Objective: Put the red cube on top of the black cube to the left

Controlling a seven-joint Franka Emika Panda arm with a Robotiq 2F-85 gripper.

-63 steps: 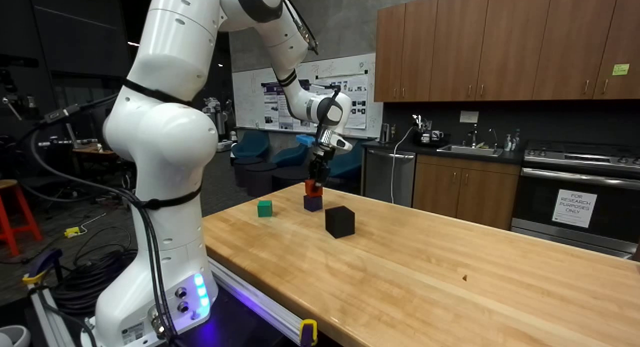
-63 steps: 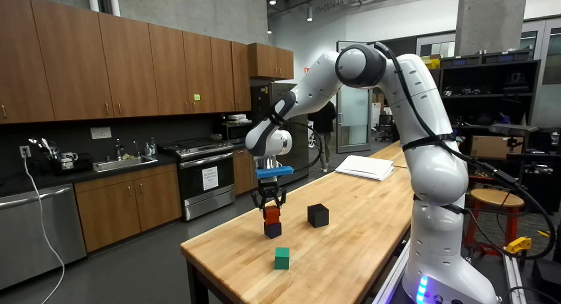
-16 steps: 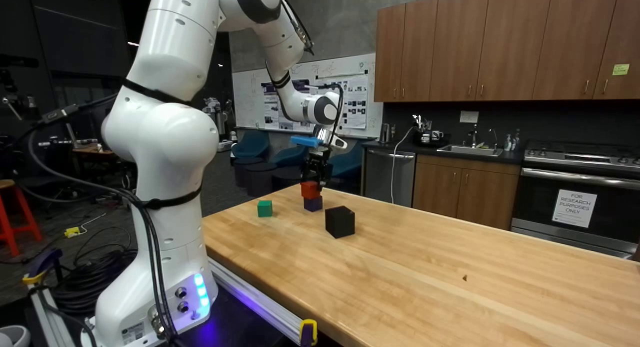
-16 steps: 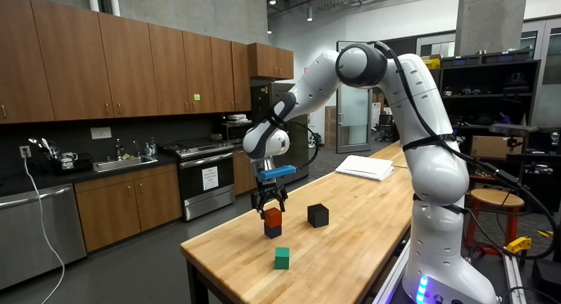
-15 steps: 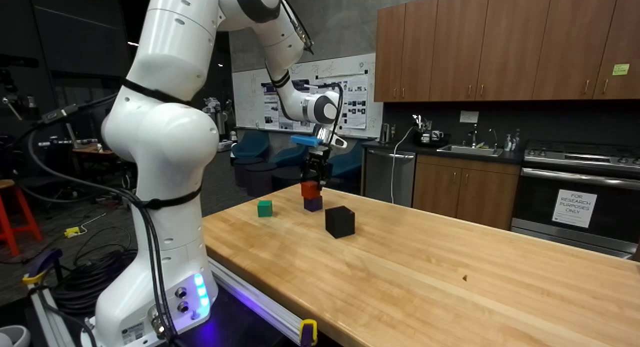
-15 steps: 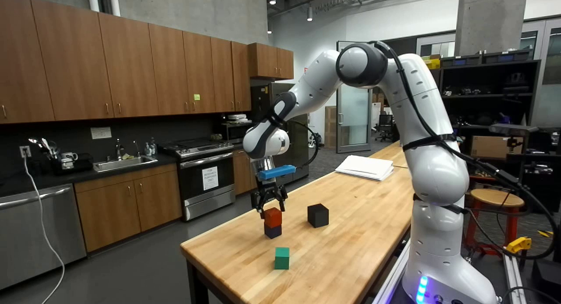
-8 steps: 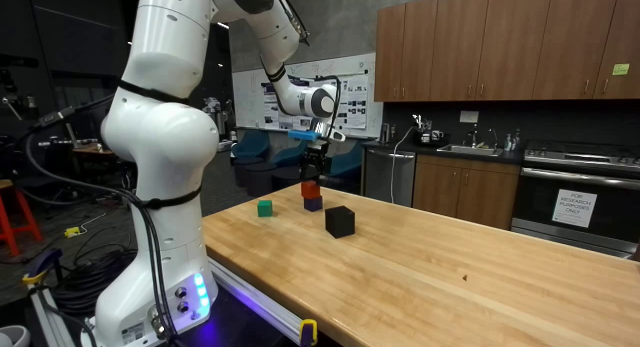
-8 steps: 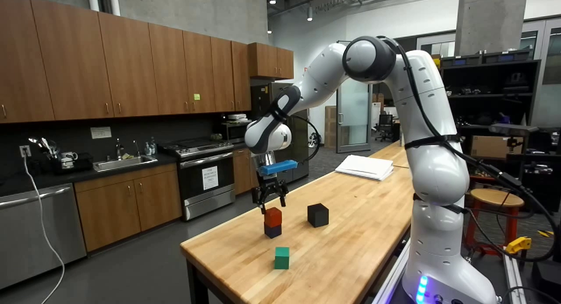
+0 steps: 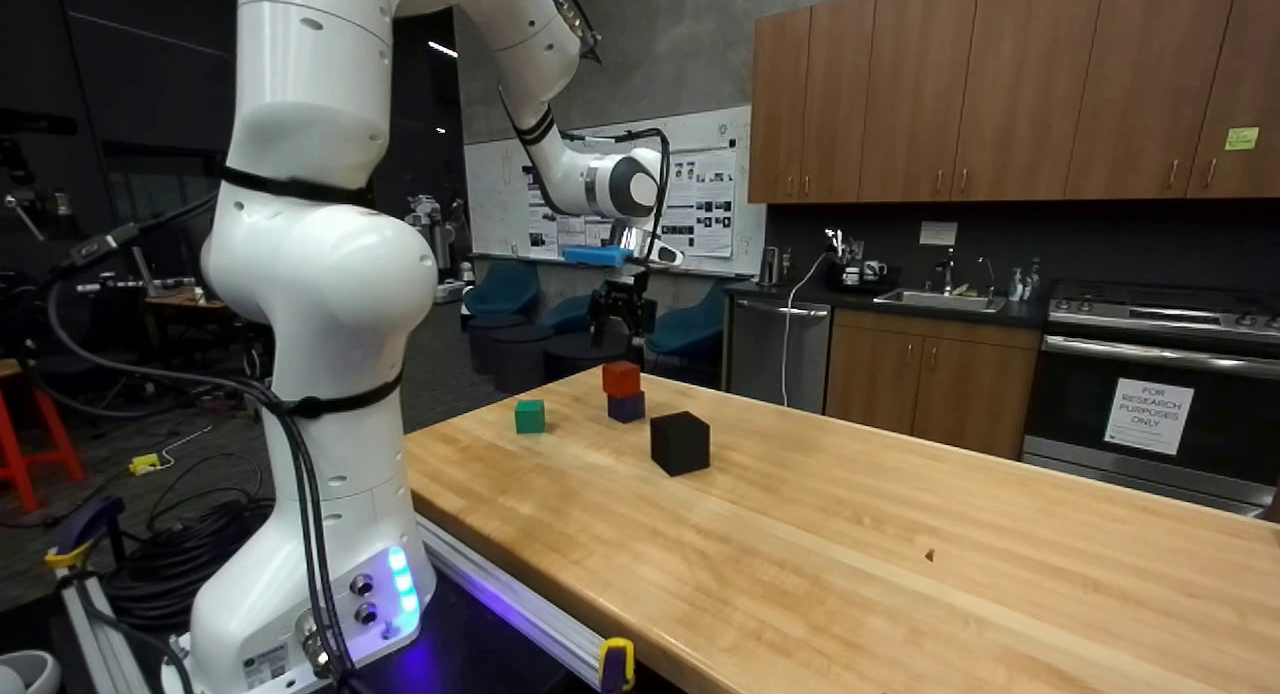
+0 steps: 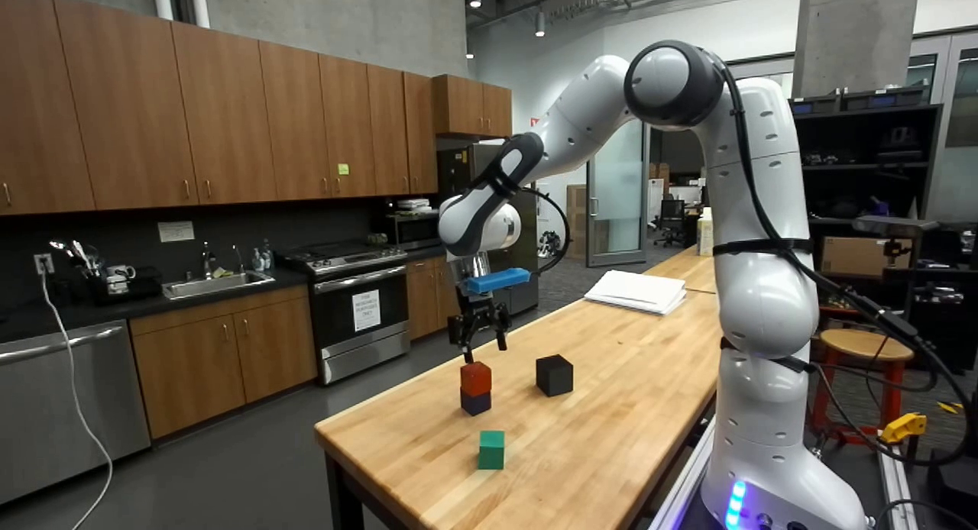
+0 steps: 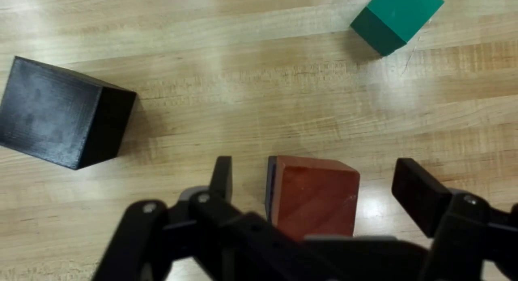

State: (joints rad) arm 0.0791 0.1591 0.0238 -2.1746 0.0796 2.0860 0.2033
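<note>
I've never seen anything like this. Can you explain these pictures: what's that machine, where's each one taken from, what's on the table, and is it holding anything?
The big white machine is a robot arm, jointed a bit like yours. The black part at its end is the gripper, for grabbing things. Two views come from cameras standing away from the robot; the third comes from a camera on its wrist, looking down, with the gripper's black fingers toward the bottom.

On the wooden table, a red cube sits on top of a dark cube. A black block, a green cube and a stack of papers lie apart from them. Nothing is held: the fingers are spread, and the gripper is above the red cube.
</note>
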